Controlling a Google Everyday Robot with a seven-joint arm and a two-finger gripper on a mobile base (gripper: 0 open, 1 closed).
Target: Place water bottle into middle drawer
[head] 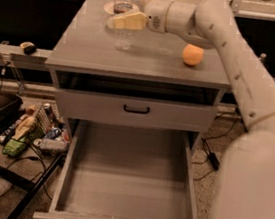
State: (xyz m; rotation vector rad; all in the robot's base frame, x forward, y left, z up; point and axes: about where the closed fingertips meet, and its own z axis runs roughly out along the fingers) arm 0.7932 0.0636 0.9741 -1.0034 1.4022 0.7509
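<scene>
The water bottle point(122, 36), clear with a white cap, stands upright at the back left of the grey cabinet top point(149, 57). My gripper point(126, 10) is at the bottle's mid height. One cream finger point(126, 19) crosses in front of it and the other shows behind it, so the jaws are open around the bottle. The middle drawer point(127, 191) is pulled fully out below, with tall side walls and a bare grey floor.
An orange point(192, 55) lies on the cabinet top to the right. A white plate point(109, 7) sits behind the bottle. The upper drawer front with a black handle point(136, 109) is closed. Clutter point(34, 130) lies on the floor at left, a cable point(211, 159) at right.
</scene>
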